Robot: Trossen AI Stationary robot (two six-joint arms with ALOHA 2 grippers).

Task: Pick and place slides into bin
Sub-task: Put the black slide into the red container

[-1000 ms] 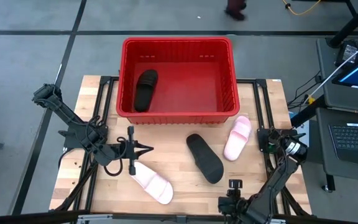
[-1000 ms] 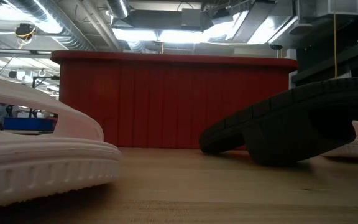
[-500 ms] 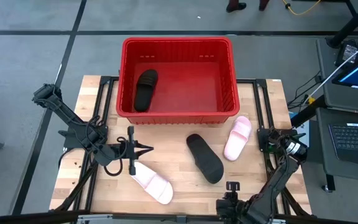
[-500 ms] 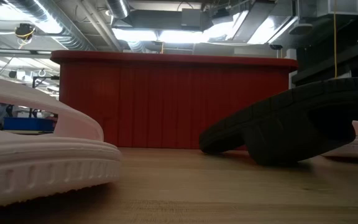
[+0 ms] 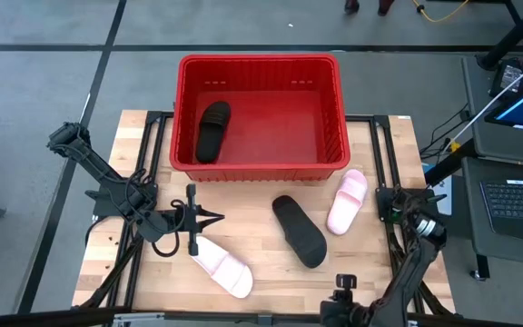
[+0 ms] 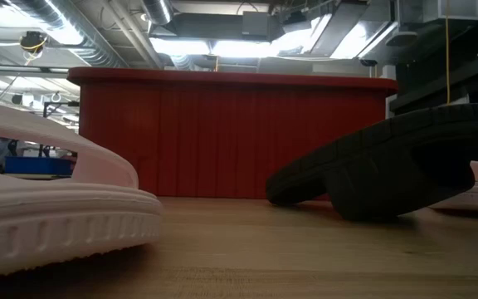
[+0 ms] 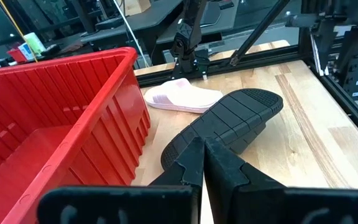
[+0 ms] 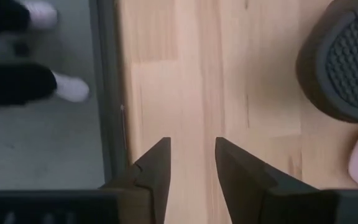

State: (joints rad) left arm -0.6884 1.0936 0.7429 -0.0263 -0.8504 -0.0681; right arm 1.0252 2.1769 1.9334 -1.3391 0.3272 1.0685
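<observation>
The red bin [image 5: 260,116] stands at the table's far middle, with one black slide [image 5: 213,130] lying inside at its left. A second black slide [image 5: 299,231] lies on the table, grooved sole up; it also shows in the left wrist view [image 7: 229,124]. One pink slide [image 5: 346,201] lies to its right, and another [image 5: 221,267] lies near the front left. My left gripper [image 5: 218,218] is shut and empty, left of the black slide, its fingers [image 7: 202,152] pointing at it. My right gripper [image 5: 344,284] is open and empty at the near edge, above bare wood [image 8: 191,146].
Black metal frame rails [image 5: 384,163] run along the table's sides. A laptop and a stand [image 5: 516,191] are off the right edge. A person's shoes [image 8: 70,90] show on the floor beyond the table edge. Bare wood lies between the slides and the bin.
My right gripper has drawn a little toward the table's near edge. The slides and my left gripper have kept still.
</observation>
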